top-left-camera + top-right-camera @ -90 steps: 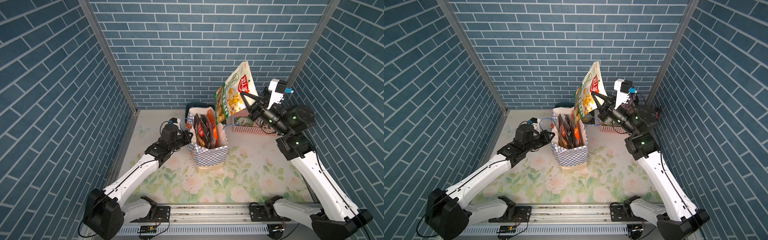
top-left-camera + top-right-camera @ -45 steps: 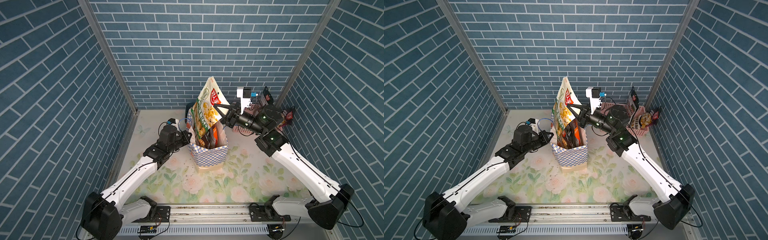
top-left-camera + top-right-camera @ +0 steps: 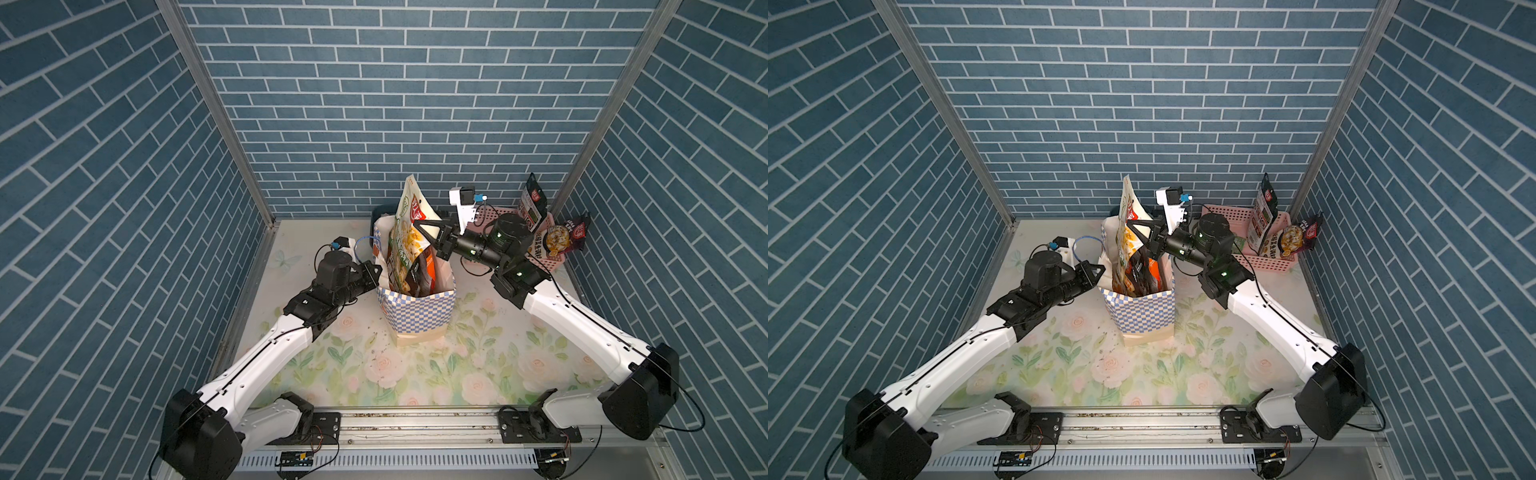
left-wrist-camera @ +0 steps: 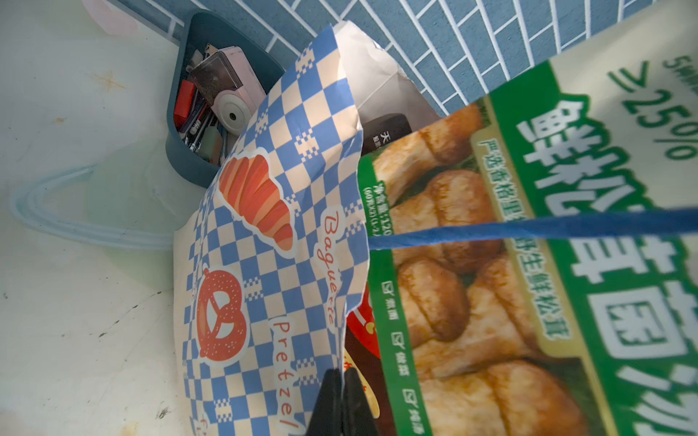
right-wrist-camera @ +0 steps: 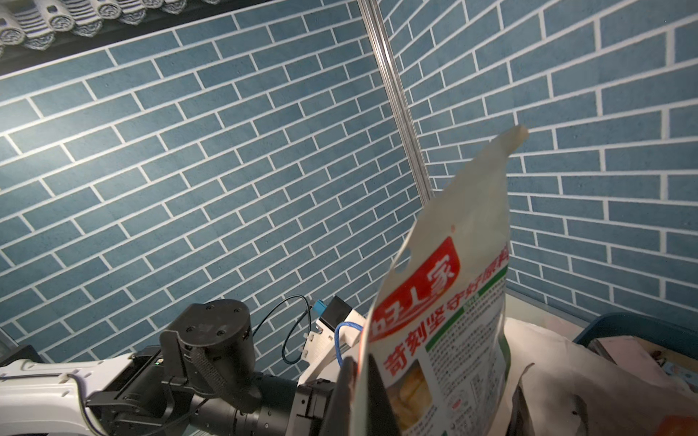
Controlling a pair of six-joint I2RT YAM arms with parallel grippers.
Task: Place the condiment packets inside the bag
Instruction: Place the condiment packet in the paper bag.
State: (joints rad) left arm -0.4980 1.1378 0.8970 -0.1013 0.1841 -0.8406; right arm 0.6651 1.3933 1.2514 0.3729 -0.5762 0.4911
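Right end effector [image 3: 417, 225], clenched on glossy cream-green pouch [image 3: 404, 235], swung in from 2 o'clock: pouch bottom now inside blue-checkered paper bag [image 3: 415, 309], release next.

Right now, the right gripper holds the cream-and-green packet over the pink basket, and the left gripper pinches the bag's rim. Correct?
No. The right gripper holds the packet over the bag, its lower end inside, not the pink basket; both top views show it. The rest holds.

The bag [image 3: 415, 311] stands mid-tabletop [image 3: 415, 374] with packets [image 3: 424, 274] upright in it. A tall packet [image 3: 409, 224] sticks out toward its 9 o'clock side. The bin [image 3: 380, 210] sits just behind at 12 o'clock. At 2 o'clock, the basket [image 3: 552, 259] holds other packets [image 3: 534, 203].
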